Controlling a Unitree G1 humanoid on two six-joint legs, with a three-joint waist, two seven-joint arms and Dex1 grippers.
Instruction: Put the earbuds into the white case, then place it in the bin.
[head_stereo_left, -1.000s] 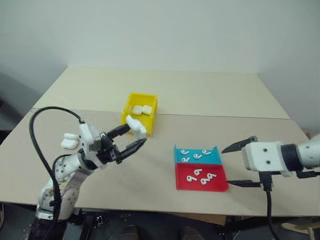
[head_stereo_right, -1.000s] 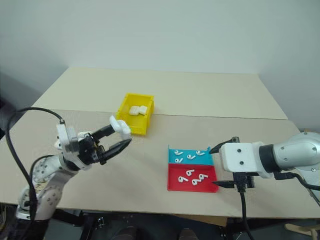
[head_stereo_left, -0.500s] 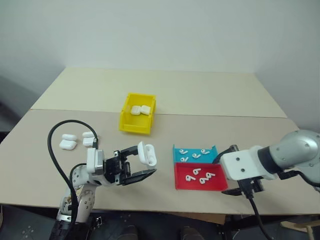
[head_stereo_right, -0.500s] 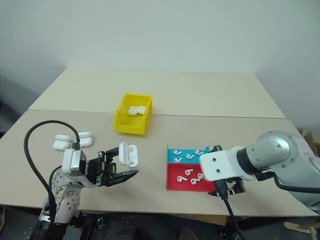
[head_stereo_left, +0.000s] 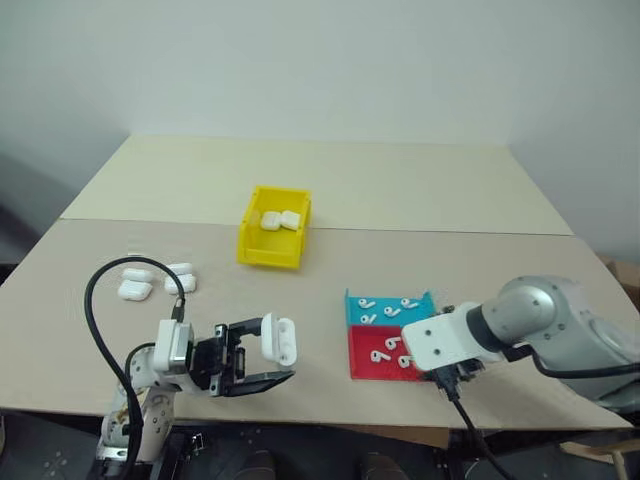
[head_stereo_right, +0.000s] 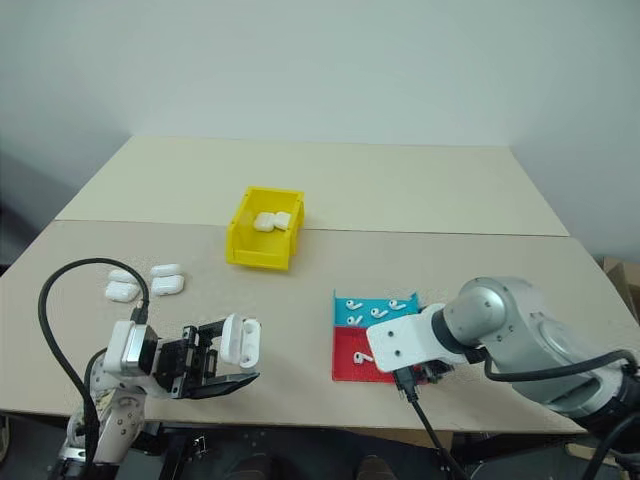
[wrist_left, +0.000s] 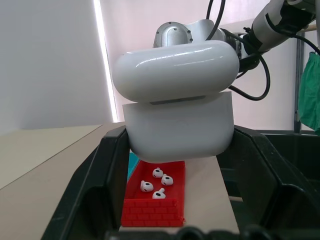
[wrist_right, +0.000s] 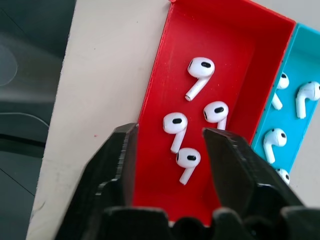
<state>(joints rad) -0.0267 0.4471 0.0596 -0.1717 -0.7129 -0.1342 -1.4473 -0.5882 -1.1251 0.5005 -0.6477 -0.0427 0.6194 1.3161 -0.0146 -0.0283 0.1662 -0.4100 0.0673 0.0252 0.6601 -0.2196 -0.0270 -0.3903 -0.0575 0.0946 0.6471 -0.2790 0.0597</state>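
A: Left gripper (head_stereo_left: 268, 362) first — clamped on a white case (head_stereo_left: 279, 340), the fingers pinching its lower half, lid hinged wide open on top. It hangs above the near edge of the surface (head_stereo_left: 320, 270), pointing across toward the trays.

B: And the right gripper (wrist_right: 170, 145)?

A: Pointed steeply down over the red tray (wrist_right: 240, 65), jaws partly apart, nothing between them that they touch. Two earbuds (wrist_right: 176, 124) lie in the gap under the fingertips, two more just beyond in the same tray.

B: So four in the red one. The blue?

A: The blue tray (head_stereo_left: 385, 318) sits touching the red tray's far side, and it has several earbuds of its own, four or five from the head view.

B: Where's the bin?

A: The yellow bin (head_stereo_left: 270, 243) stands further back, near the middle of the surface, well apart from both grippers. Two white cases (head_stereo_left: 280, 220) lie side by side inside it.

B: Anything else out there?

A: A cluster of spare cases (head_stereo_left: 155, 282) on the left side of the surface, beyond the left arm, three or four of them close together.
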